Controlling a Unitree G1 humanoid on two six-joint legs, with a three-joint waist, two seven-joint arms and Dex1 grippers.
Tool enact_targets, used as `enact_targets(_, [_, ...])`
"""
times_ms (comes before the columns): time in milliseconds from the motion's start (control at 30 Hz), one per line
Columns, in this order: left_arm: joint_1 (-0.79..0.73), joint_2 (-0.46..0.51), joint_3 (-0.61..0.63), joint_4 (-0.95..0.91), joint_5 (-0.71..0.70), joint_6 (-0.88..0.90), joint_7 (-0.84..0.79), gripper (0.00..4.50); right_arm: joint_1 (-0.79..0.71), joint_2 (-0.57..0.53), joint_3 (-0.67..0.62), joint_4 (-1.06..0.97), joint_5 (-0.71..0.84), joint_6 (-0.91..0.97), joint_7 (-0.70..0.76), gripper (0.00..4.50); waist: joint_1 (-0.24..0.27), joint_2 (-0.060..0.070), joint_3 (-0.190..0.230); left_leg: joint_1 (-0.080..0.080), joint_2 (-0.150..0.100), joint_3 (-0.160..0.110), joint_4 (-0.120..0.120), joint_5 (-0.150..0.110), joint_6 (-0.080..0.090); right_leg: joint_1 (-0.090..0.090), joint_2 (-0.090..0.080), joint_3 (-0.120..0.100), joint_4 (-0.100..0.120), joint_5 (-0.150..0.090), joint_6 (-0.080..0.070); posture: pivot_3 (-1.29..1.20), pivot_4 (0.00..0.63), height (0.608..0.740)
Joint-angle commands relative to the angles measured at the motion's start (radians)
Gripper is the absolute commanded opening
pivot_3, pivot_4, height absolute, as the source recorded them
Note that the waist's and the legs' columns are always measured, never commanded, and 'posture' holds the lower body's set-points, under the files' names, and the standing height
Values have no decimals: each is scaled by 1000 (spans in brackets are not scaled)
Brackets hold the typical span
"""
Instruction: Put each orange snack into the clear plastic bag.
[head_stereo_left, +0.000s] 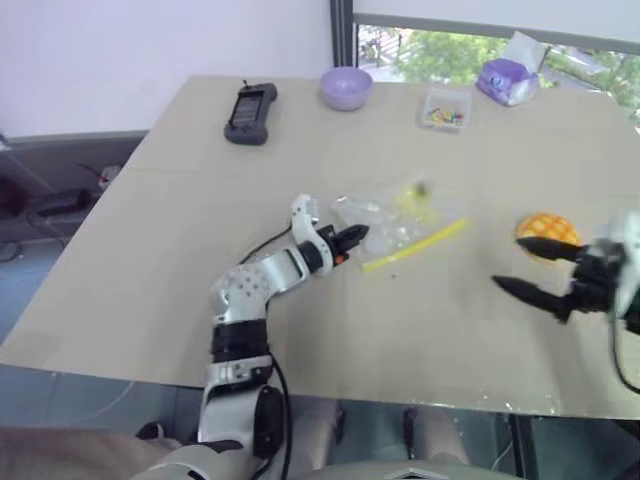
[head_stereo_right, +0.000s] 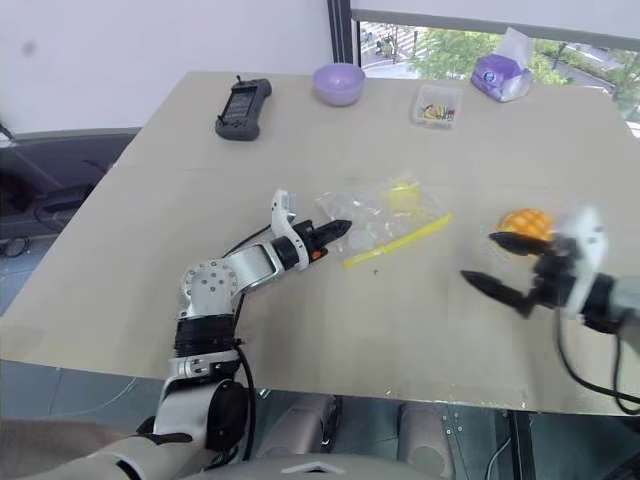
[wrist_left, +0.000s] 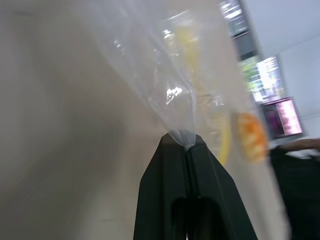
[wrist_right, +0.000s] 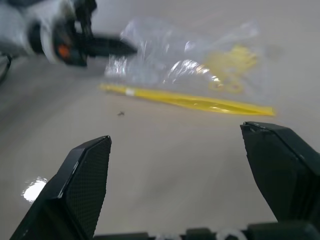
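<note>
The orange bun (head_stereo_left: 546, 232) sits on the table (head_stereo_left: 150, 260) to the right of the clear bag (head_stereo_left: 395, 215), well apart from it, with its criss-cross top facing up. The bag lies crumpled near the middle of the table, its yellow zip strip (head_stereo_left: 415, 245) running along the edge nearest the robot. A yellowish print or patch shows through the plastic; what it is cannot be told.

The left gripper (head_stereo_left: 355, 236) is at the bag's left edge. Its two black fingers are pressed together, and the left wrist view shows a fold of the bag's plastic pinched between their tips.

The right gripper (head_stereo_left: 530, 268) is to the right of the bag, just in front of the bun, with its fingers spread wide and nothing between them. One finger lies across the near side of the bun; whether it touches cannot be told.

Beyond the bag, along the far side of the table, stand a black handheld device (head_stereo_left: 250, 113), a purple bowl (head_stereo_left: 346, 87), a small clear box (head_stereo_left: 445, 108) of coloured bits and a purple tissue pack (head_stereo_left: 507, 80).
</note>
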Motion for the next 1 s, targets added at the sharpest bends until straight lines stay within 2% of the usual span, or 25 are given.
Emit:
enact_targets(33, [-59,-65,106,-83,-226,68,168,22,-74,-12,173,31,-274,-189,-94,4500,-3,-1,0,0,0,-1,0,0,0,0,0,0,0,0,0,0,150,740])
enact_targets(133, [-69,-99,142,-97,-365,83,320,22,-129,-13,283,135,-474,-355,-155,4500,-4,-1,0,0,0,0,0,0,0,0,0,0,0,0,0,0,150,740])
enact_targets(267, [-55,-100,131,-101,-555,60,511,22,-239,20,374,299,-692,-526,-293,4500,-9,-2,0,1,0,2,0,0,0,-1,0,2,1,0,0,0,150,740])
enact_targets(433, [-29,-67,72,-110,-695,5,645,22,-319,63,379,417,-808,-595,-409,4500,-7,-2,0,1,0,3,0,0,0,-1,1,3,1,0,0,0,150,740])
enact_targets(767, [5,1,-35,-121,-830,-115,706,22,-326,77,326,458,-818,-660,-463,4500,-6,-2,0,1,0,4,0,0,0,-1,0,4,1,0,0,0,150,740])
enact_targets(1000, [12,44,-95,-105,-864,-163,692,22,-315,118,399,374,-802,-718,-377,4500,-9,-1,0,2,0,5,0,0,0,-2,1,6,1,0,0,0,150,740])
